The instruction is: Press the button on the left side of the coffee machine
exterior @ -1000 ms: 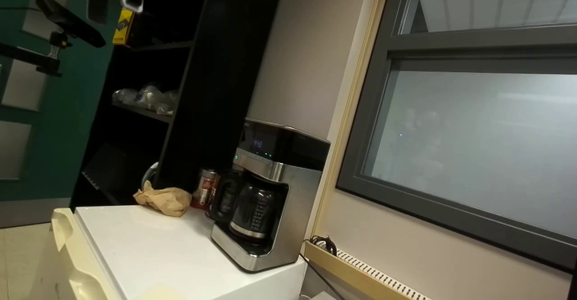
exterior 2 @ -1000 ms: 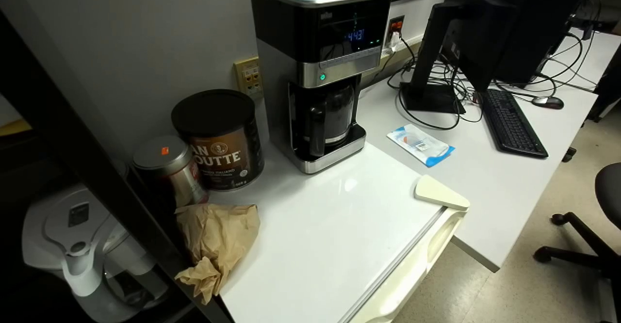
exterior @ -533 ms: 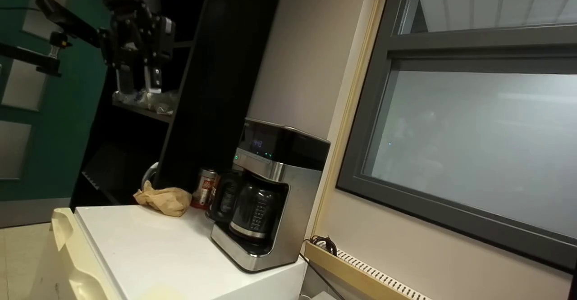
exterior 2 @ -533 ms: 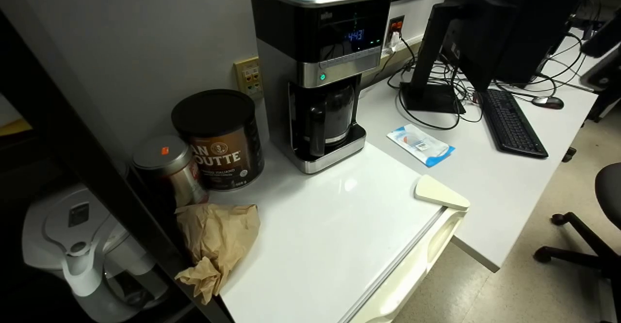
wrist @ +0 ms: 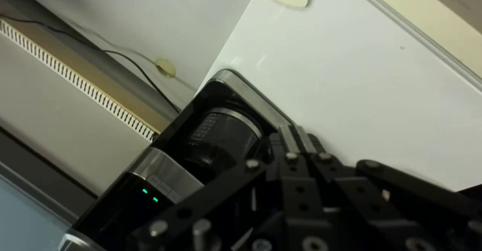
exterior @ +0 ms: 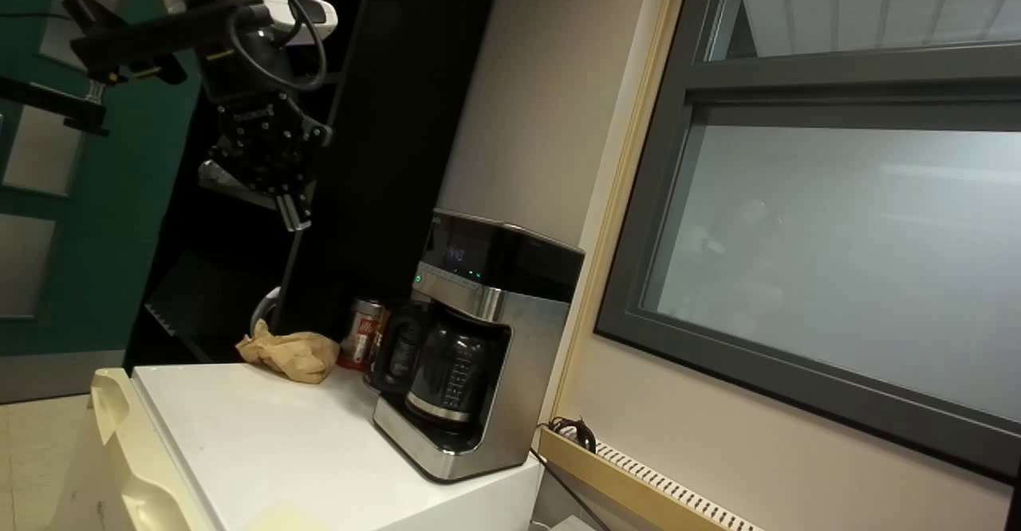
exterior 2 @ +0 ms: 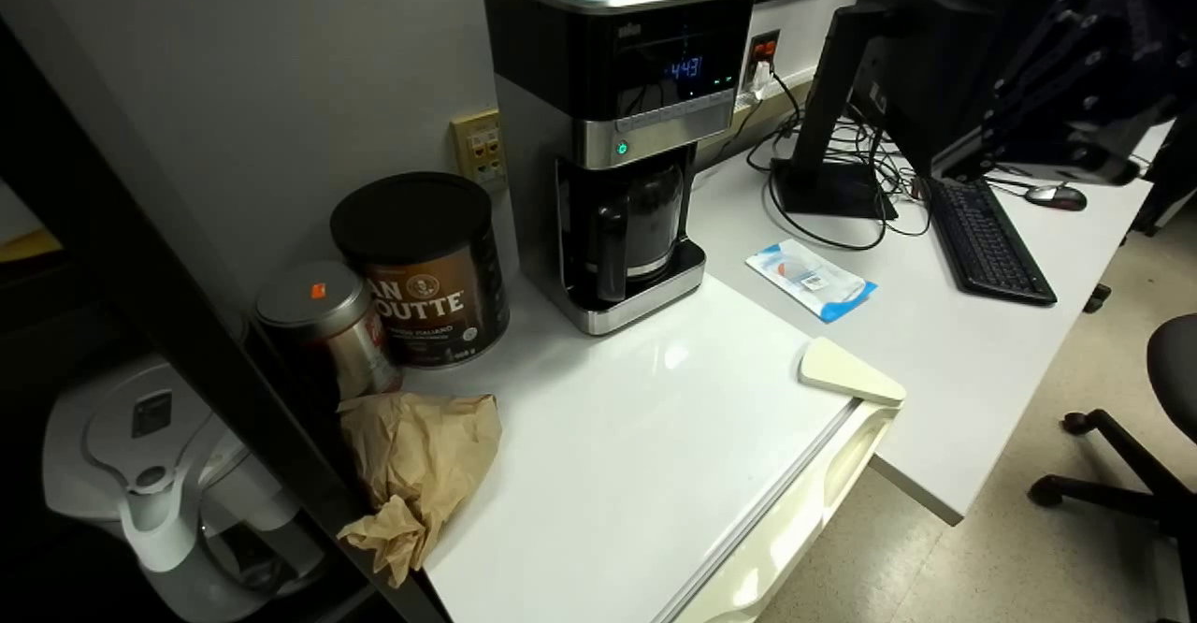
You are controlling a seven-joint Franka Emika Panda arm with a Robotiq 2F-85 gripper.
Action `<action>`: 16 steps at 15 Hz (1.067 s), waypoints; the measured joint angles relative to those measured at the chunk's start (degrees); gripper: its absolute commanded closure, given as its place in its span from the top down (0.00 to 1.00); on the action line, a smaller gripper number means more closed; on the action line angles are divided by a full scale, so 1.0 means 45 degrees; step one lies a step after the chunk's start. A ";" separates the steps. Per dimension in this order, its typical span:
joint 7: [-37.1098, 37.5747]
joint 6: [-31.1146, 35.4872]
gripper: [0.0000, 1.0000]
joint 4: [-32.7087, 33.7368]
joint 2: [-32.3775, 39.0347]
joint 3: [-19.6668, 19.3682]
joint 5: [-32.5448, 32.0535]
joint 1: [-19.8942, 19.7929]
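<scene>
1. Claw (wrist: pixel 296 138) hung in the air, fingers (wrist: pixel 288 140) drawn together, holding nothing.
2. Coffee machine (exterior 2: pixel 603 137) stood upright on the white table (exterior 2: pixel 645 445), carafe (exterior 2: pixel 652 218) inside.
3. Its green-lit button (exterior 2: pixel 622 149) sat apart from the claw.

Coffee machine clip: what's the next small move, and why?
Probably steer the closed jaws toward the green-lit button at the front left of the coffee machine: both exterior views show them apart from it, and, closed, they look suited to pressing.
</scene>
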 measured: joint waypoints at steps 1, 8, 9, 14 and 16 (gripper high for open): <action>0.0659 0.0139 0.00 0.0246 0.0224 -0.0125 -0.1056 0.0050; 0.6815 -0.0252 0.00 0.2561 0.2000 -0.0617 -0.8167 0.0685; 0.7753 -0.0514 0.00 0.2861 0.2302 -0.0616 -0.9046 0.0829; 1.1548 -0.2132 0.00 0.3976 0.3758 -0.0514 -1.2127 0.1577; 1.2489 -0.2700 0.00 0.4339 0.4298 -0.0464 -1.2812 0.1785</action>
